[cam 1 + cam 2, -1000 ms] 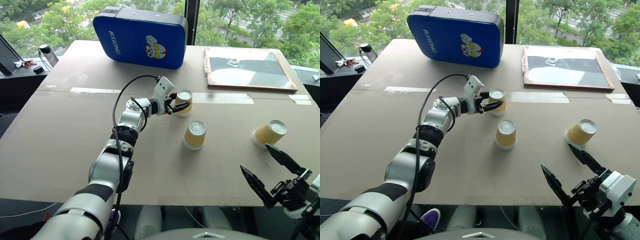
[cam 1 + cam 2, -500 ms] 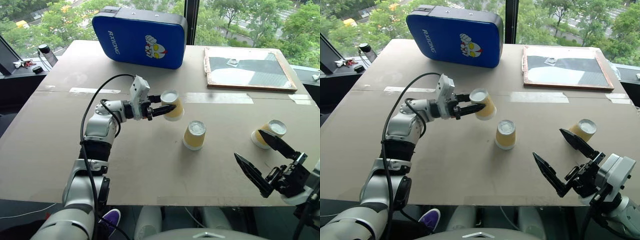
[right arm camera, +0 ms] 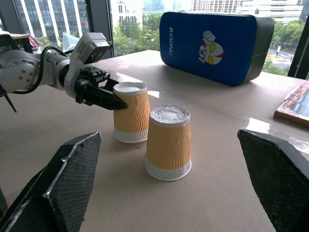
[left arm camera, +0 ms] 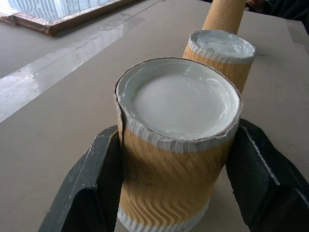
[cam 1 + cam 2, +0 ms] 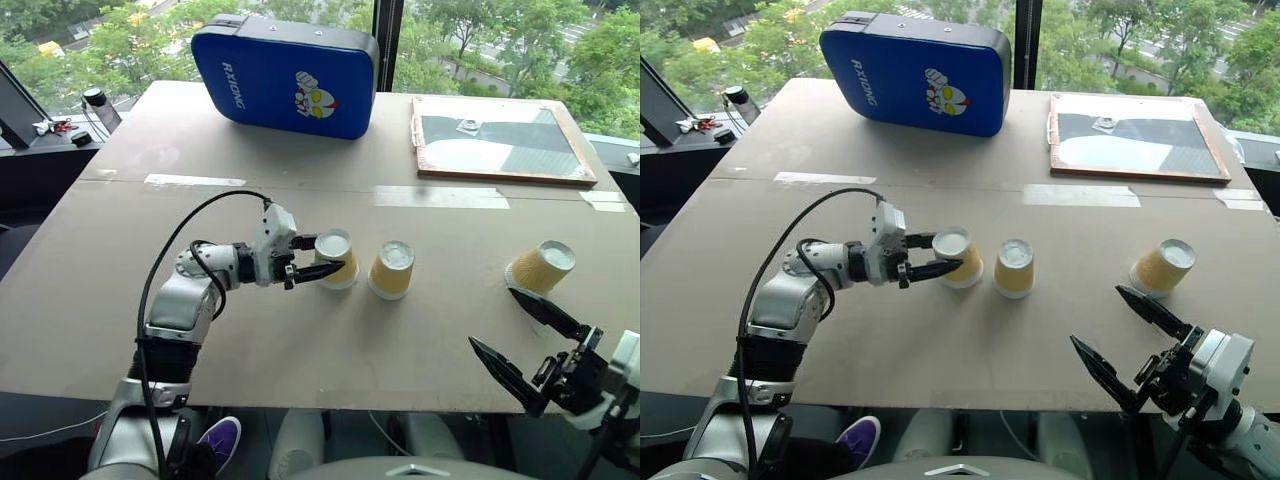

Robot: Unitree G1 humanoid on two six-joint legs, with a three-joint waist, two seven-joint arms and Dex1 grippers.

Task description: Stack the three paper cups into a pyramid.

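Left-eye view, nearest the robot: the right tool (image 5: 533, 338) hangs with jaws spread wide and empty, over the counter (image 5: 120, 290) edge. Just beyond it a cup (image 5: 541, 267) stands upside down, so the right arm is nearer to it. Farther left, the left tool (image 5: 318, 258) grips an upside-down cup (image 5: 335, 258), set just beside another upside-down cup (image 5: 391, 270). Farthest back, a blue case (image 5: 287, 76) reads "RXIONG".
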